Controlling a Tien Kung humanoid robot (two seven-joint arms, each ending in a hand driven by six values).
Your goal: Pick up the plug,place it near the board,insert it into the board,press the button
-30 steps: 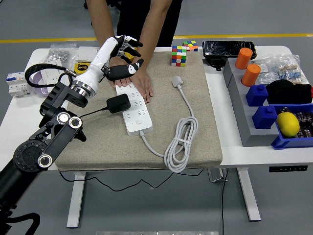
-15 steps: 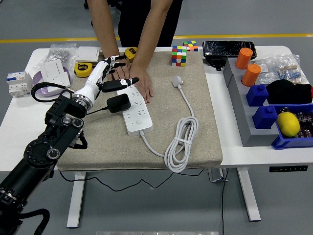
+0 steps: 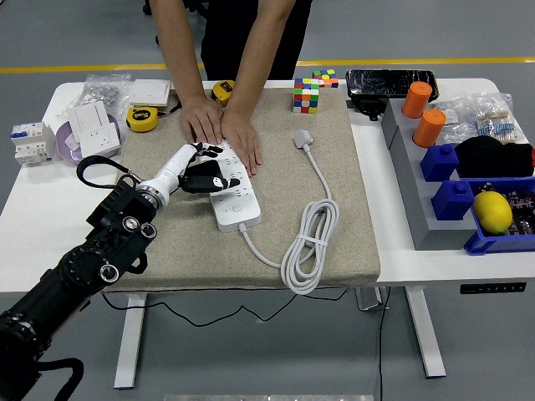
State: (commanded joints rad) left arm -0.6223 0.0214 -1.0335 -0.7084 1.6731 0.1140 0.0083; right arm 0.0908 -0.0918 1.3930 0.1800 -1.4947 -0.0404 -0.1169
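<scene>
- The left arm (image 3: 92, 267) is seen entering from the lower left corner and is stretched over the beige mat (image 3: 167, 242).
- The left hand (image 3: 194, 167) is lowered onto the black plug (image 3: 203, 177); its fingers (image 3: 209, 151) are curled around the plug's top and far side, with the thumb at the near side, but the plug is not yet clamped in the hand.
- The plug sits at the left edge of the white power strip (image 3: 230, 188), touching or just above its sockets; which of the two cannot be told.
- The plug's thin black cable (image 3: 159, 294) is seen under the table's near edge.
- The far end of the power strip is pressed flat by two hands of a person (image 3: 219, 127) standing at the table's far side.
- A white cord with a white plug (image 3: 303, 139) is laid to the right of the strip, coiled near the mat's front edge.
- A colour cube (image 3: 306, 95) is placed at the mat's far edge.
- Grey and blue bins (image 3: 443, 167) are set on the table's right side.
</scene>
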